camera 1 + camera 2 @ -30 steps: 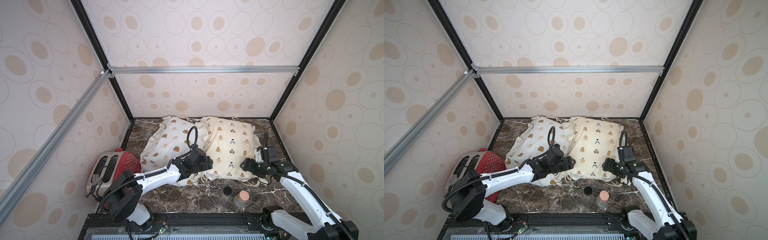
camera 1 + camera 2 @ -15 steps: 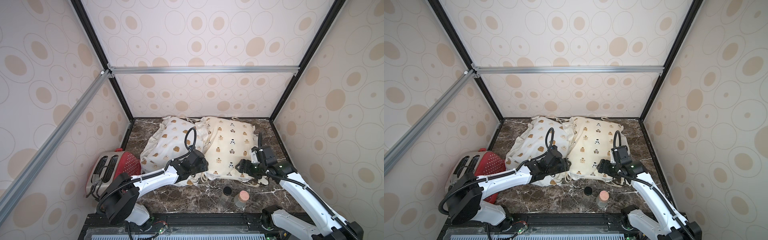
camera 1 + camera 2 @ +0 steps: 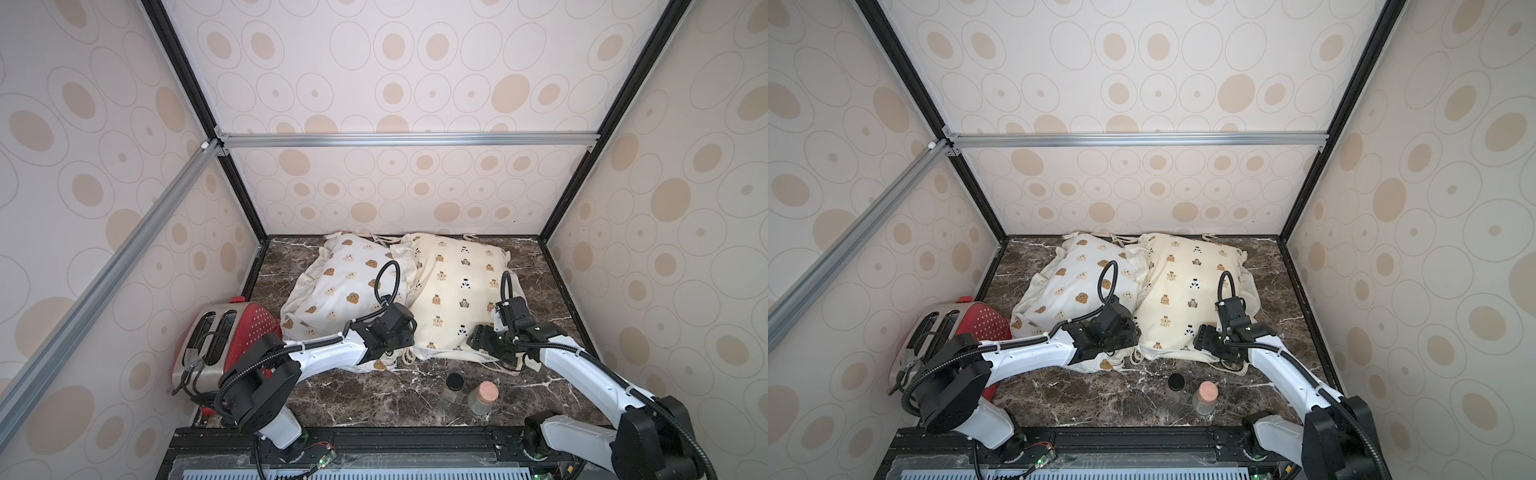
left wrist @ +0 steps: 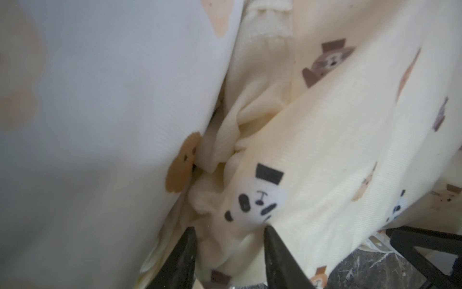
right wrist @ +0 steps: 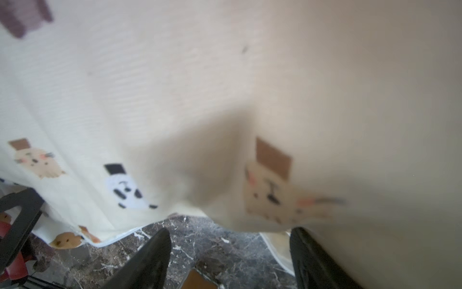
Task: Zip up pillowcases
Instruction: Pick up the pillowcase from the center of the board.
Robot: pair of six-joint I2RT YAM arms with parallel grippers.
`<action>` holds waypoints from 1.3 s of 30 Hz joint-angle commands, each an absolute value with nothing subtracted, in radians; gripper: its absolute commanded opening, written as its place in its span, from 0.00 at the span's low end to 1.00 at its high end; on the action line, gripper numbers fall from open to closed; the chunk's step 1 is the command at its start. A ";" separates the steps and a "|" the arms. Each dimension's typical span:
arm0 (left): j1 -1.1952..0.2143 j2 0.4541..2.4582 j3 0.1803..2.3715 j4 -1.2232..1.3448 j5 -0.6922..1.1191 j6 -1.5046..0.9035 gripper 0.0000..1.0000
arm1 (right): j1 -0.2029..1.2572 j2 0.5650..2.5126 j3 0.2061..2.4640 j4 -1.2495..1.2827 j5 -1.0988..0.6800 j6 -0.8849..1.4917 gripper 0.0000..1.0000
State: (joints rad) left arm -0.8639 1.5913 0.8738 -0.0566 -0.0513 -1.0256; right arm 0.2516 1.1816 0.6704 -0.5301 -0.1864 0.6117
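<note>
While my left gripper (image 4: 228,230) sits almost where it was a second ago, at the near end of the crease where the white pillowcase (image 3: 345,286) meets the cream-yellow pillowcase (image 3: 457,291), its jaws have come in. A bunched fold of cream-yellow cloth with a panda print fills the gap between them; can't tell if it's pinched. My right gripper (image 5: 231,232) has slid inward along the near hem of the cream-yellow one, off its outer corner. Its jaws are wide apart with mostly marble tabletop (image 5: 200,250) between them, and the hem is just past the tips. Both pillowcases lie touching at the back of the table, white on my left. The red toaster (image 3: 232,336), black-lidded jar (image 3: 454,384) and cork-stoppered jar (image 3: 482,397) are unmoved.
</note>
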 commanded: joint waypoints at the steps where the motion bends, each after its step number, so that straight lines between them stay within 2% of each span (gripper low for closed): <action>1: -0.864 1.619 0.888 0.002 -0.050 -1.036 0.38 | 0.221 1.219 0.663 -0.471 -0.176 0.584 0.78; 11: -0.873 1.735 0.969 0.083 -0.017 -1.069 0.00 | 0.087 1.383 0.721 -0.327 -0.224 0.565 0.80; 18: -0.872 1.788 1.078 0.077 -0.015 -1.052 0.00 | 0.028 1.403 0.789 -0.332 -0.261 0.549 0.80; 29: -0.873 1.730 1.066 0.047 0.015 -1.115 0.00 | 0.040 1.190 0.792 -0.510 -0.397 0.503 0.80; 39: -0.873 1.687 1.073 0.032 0.048 -1.149 0.00 | 0.236 1.093 0.791 -0.527 -0.533 0.540 0.70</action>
